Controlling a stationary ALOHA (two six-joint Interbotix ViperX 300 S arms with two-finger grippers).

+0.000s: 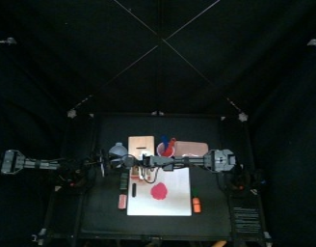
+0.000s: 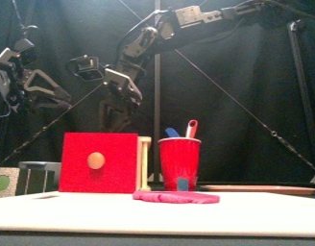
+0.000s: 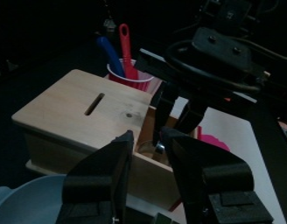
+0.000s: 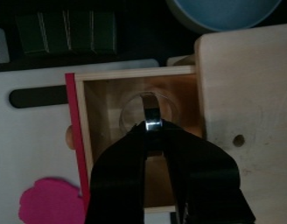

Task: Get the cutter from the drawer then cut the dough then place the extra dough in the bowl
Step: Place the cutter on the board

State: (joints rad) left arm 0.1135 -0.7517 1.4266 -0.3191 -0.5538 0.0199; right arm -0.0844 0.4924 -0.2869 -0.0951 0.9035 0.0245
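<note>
My right gripper points straight down into the open drawer, jaws pinched on the cutter handle. My left gripper is angled at the wooden box, jaws apart.

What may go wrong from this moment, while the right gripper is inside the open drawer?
1. The cutter has only a thin metal strap handle, so the right gripper may slip off it when lifting.
2. The left gripper sits close beside the drawer, so the arms might collide.
3. The red cup stands next to the wooden box; it could tip.
</note>
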